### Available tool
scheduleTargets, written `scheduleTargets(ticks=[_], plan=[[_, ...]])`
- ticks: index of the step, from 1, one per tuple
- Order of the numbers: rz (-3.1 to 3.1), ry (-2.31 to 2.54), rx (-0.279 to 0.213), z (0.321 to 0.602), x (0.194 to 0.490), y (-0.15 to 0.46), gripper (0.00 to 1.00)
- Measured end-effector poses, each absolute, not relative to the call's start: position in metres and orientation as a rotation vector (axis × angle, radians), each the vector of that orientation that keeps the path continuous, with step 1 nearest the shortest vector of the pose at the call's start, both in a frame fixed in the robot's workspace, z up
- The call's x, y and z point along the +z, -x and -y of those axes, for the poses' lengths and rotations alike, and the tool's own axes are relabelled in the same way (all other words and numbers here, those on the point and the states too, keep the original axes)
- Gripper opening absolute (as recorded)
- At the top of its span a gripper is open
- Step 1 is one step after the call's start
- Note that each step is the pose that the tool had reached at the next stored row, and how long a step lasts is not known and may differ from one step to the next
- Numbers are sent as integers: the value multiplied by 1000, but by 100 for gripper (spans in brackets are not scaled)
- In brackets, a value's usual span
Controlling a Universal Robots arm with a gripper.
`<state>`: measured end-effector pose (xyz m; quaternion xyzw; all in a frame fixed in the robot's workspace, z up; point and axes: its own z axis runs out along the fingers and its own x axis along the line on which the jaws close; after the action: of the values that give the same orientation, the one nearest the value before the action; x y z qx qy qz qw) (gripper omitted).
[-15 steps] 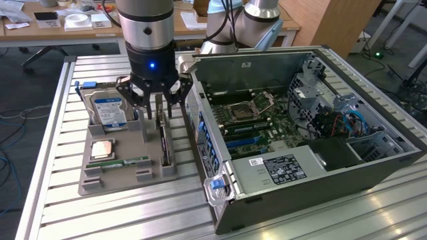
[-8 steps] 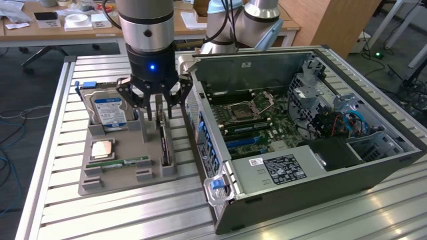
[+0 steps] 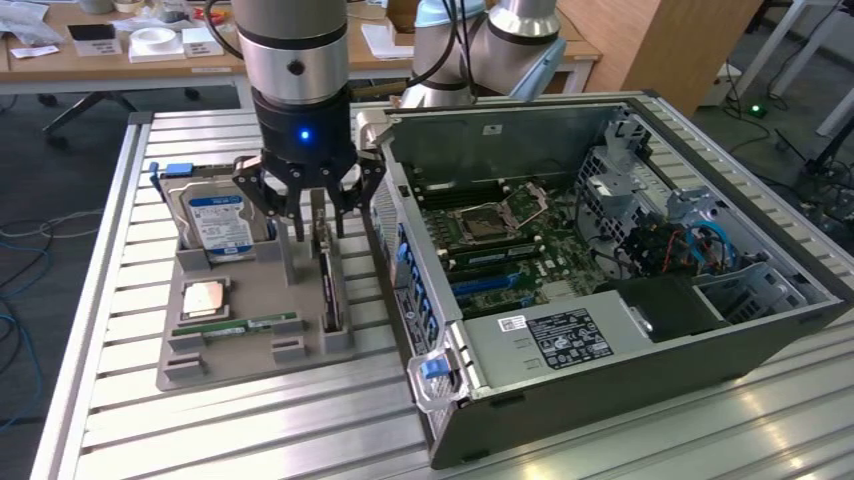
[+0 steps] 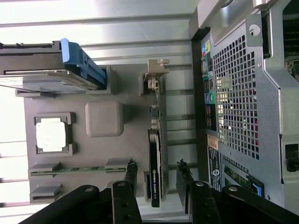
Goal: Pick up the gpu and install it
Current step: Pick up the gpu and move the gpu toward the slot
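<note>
While the gpu [image 4: 154, 186] stands in the grey holder [image 3: 254, 352], the gripper [image 3: 323, 233] straddles it, jaws apart.

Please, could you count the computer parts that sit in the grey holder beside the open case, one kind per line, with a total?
gpu: 1
hard drive: 1
processor chip: 1
memory stick: 1
Total: 4
</note>
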<state>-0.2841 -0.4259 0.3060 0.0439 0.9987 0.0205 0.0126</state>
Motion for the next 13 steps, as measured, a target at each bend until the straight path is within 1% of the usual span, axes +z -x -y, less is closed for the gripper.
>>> scheduleTargets(ticks=[13], plan=[[-3113, -137, 64, 426, 297, 284, 47]])
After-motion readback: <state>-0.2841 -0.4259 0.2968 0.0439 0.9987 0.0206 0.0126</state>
